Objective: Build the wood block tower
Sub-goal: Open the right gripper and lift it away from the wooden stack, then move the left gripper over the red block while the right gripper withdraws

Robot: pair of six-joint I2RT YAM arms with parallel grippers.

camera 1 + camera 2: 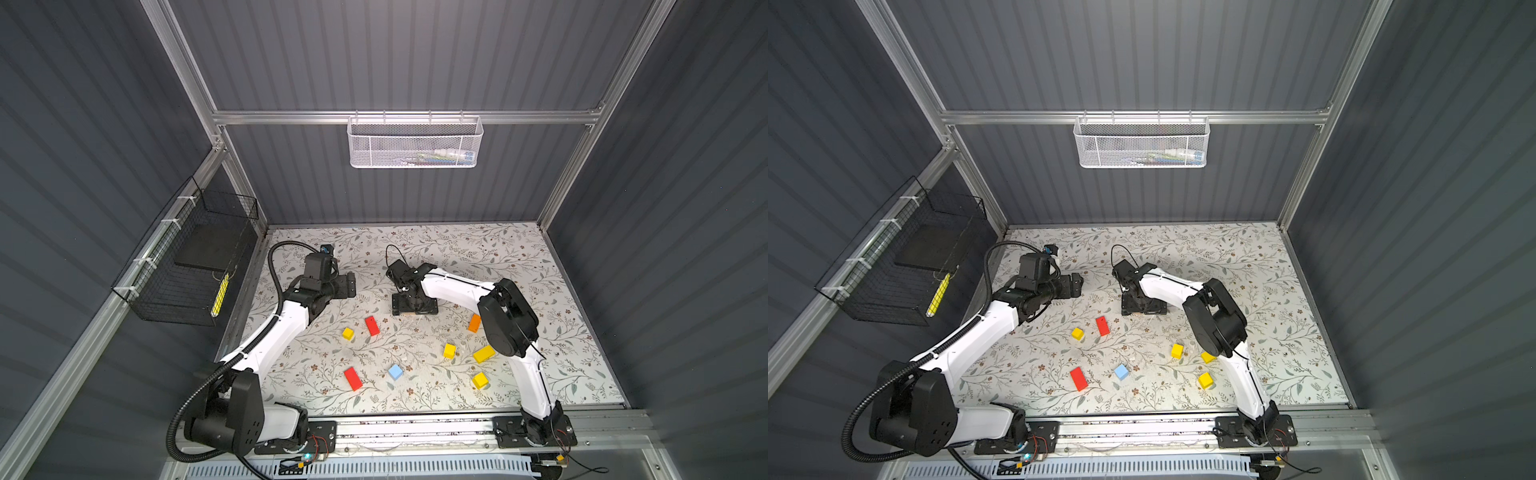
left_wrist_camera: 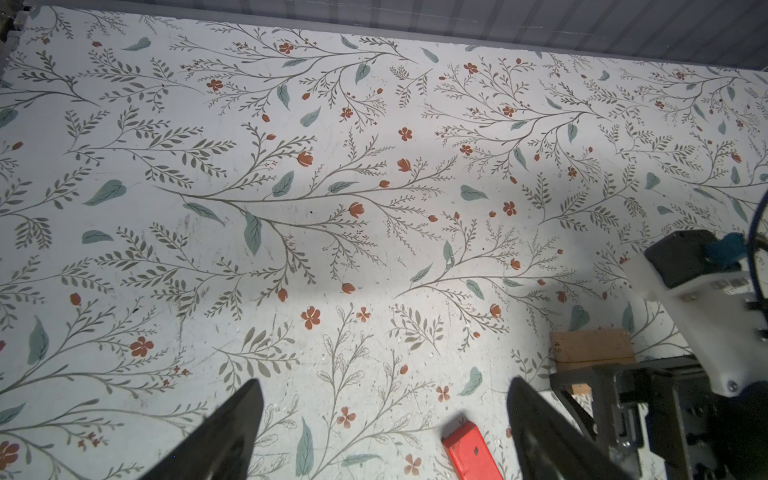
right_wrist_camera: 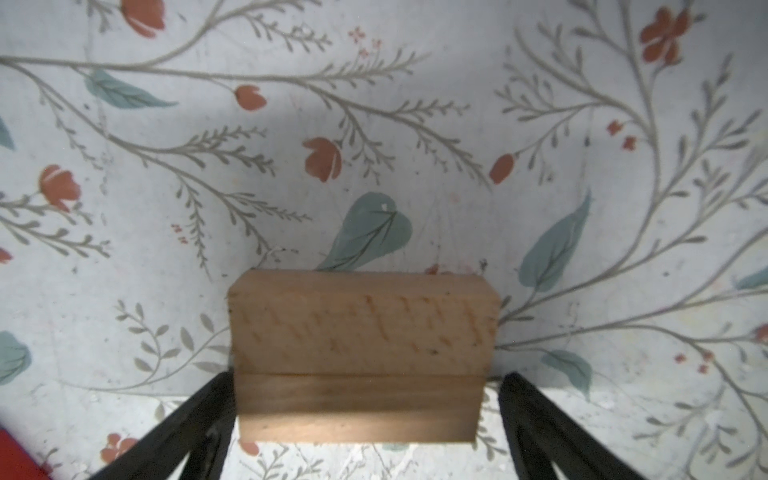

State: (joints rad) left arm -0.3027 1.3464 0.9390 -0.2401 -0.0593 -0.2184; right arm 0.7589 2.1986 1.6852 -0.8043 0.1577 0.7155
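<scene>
Bare, matt wooden brick [image 3: 361,328]

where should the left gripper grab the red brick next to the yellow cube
Pinch the red brick across its two long sides at mid-length, coming straight down. It lies flat, slanted, with its narrow width likely easiest for the open left gripper to span; turn the jaws square to its long axis. The yellow cube stands clear of it.

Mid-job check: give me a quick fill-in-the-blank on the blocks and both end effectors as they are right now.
1. The red oblong wooden bricks lying on the floral tabletop number ____.
2. Only one small wooden cube is not yellow; it is ____.
3. The right end effector straddles the bare tan wooden block with jaws ____.
4. The left end effector grips ____.
Missing words: two; light blue; open; nothing.
</scene>
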